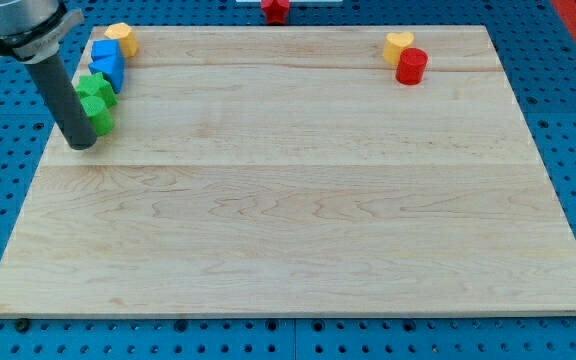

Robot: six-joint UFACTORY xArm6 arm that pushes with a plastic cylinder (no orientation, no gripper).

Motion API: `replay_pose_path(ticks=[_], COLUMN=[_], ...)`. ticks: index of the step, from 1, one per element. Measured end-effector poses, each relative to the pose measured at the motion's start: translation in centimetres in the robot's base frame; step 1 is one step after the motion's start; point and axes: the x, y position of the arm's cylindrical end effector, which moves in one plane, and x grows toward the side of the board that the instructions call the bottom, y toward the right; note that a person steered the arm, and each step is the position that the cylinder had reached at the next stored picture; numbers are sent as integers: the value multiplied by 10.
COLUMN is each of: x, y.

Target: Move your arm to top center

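While my tip touches two green blocks, two yellow

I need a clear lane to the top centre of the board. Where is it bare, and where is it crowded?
Bare: the board between the left cluster and the yellow heart with the red cylinder, plus everything below. Crowded: top left, where my tip sits beside the green blocks, blue blocks and yellow block.

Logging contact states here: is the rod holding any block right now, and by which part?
Nothing is held. My tip rests beside the green blocks at the view's left.
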Motion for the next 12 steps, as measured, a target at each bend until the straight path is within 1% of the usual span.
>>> replay_pose_path(ticks=[5, 6, 7, 8, 10, 11, 12], x=[1, 1, 0, -23, -82, -113, -158], y=[-4, 49, 71, 94, 114, 128, 149])
